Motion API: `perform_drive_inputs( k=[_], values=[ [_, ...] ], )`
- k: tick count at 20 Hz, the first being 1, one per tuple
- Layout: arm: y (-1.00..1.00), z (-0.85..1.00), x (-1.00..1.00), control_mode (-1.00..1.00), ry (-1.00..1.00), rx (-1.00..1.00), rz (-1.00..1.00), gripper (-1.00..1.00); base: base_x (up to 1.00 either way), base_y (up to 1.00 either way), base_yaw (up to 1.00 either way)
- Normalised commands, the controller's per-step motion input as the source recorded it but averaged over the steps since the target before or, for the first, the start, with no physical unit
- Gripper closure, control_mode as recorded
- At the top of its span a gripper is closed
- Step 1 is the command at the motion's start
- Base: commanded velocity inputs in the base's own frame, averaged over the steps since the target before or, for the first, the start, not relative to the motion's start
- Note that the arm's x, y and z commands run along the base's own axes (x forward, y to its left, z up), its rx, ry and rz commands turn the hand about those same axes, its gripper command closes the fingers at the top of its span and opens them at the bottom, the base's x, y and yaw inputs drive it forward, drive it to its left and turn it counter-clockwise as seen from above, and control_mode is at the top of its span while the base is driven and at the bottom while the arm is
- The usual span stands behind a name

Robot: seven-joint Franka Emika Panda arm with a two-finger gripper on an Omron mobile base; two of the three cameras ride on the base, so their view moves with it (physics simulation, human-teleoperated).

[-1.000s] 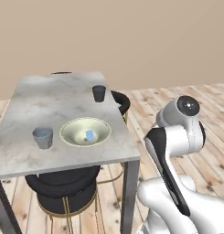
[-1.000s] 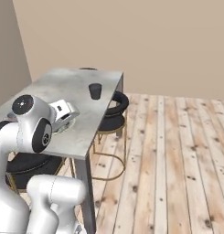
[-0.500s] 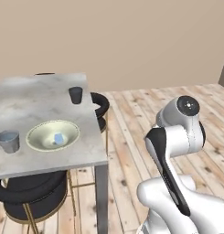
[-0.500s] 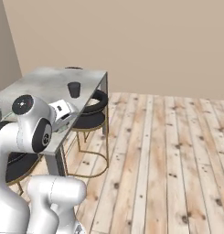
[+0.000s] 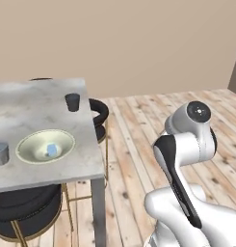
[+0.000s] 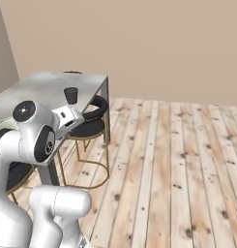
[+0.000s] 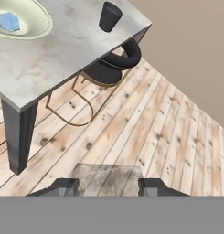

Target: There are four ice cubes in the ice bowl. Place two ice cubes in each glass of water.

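Observation:
The ice bowl [image 5: 28,144] sits near the front of the marble table [image 5: 37,108], and a pale blue ice cube [image 5: 52,150] lies in it. One glass of water [image 5: 72,102] stands by the table's right edge. The other glass [image 5: 0,153] is left of the bowl, at the picture's edge. In the hand view the bowl [image 7: 33,25], an ice cube [image 7: 9,20] and a glass [image 7: 109,16] lie at the top left. My gripper [image 7: 109,187] is open, off the table's corner and over the wooden floor, with a see-through ice cube between its fingertips [image 7: 63,186].
A black round stool [image 5: 98,110] with gold legs stands at the table's right side, and another [image 5: 23,212] is under its front. The dark table leg [image 7: 19,137] is close to the hand. Wooden floor [image 6: 178,155] stretches right to a beige wall.
The whole picture has shifted, so the base has driven on. The table has slid left in the left base view. The arm keeps its pose and the gripper its opening.

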Motion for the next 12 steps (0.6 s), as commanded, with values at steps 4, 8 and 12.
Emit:
perform_drive_inputs(
  k=[4,8,12],
  values=[
    [0.00,0.00,0.00,1.00,0.00,0.00,0.00,1.00,0.50,-0.02,-0.01],
    [0.00,0.00,0.00,1.00,0.00,0.00,0.00,1.00,0.43,-0.31,0.00],
    [0.00,0.00,0.00,1.00,0.00,0.00,0.00,1.00,0.46,-0.12,0.00]
  ],
)
